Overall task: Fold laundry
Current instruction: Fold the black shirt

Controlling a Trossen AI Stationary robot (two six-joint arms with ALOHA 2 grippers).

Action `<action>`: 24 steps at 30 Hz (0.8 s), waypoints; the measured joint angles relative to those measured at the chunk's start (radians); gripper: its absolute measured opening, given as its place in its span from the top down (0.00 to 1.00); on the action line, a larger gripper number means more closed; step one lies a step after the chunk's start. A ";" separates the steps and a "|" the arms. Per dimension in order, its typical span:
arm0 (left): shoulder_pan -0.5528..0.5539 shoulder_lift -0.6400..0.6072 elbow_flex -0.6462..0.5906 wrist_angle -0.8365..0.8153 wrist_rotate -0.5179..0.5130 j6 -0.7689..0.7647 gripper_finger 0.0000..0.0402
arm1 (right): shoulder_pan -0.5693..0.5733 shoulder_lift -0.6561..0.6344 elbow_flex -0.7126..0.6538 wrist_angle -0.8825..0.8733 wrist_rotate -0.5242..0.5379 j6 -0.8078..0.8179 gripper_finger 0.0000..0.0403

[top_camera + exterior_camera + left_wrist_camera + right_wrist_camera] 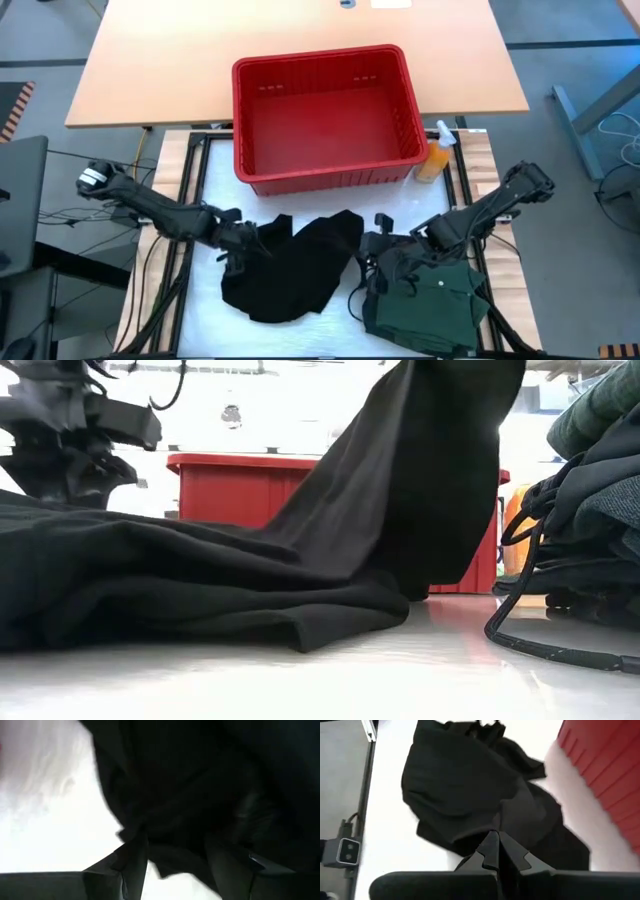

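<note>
A black garment (pixel 295 265) lies crumpled on the white table top (pixel 200 215), low in the middle of the high view. In the low view one part of it is pulled up high into a tall peak, near the top middle of the frame, while the rest lies flat.

The left gripper (pixel 238 250) is at the left edge of the black garment, low and left of the middle in the high view. In the left wrist view its two dark fingers (pixel 131 862) stand apart, with black cloth bunched between and around them. I cannot tell if they truly pinch the cloth.

The right gripper (pixel 385 248) is at the right edge of the black garment, low and right of the middle. Its fingers (pixel 492 847) are pressed tight together, and the raised cloth hangs from it.

A dark green shirt (pixel 430 300) lies in the lower right of the high view, under the right arm.

A red basket (pixel 325 115) sits in the upper middle, with an orange spray bottle (pixel 437 155) just beside its right side.
</note>
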 joint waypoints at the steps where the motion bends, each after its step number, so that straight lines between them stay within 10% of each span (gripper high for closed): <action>1: 0.023 0.000 -0.005 -0.004 0.002 0.027 0.54 | 0.005 0.007 0.000 0.000 -0.003 0.017 0.95; 18: 0.186 0.198 -0.016 0.208 0.170 0.395 0.57 | 0.081 0.028 0.000 0.043 0.006 0.090 0.95; 24: 0.183 0.352 0.019 0.222 0.260 0.342 0.77 | 0.081 0.028 0.000 0.042 0.007 0.116 0.95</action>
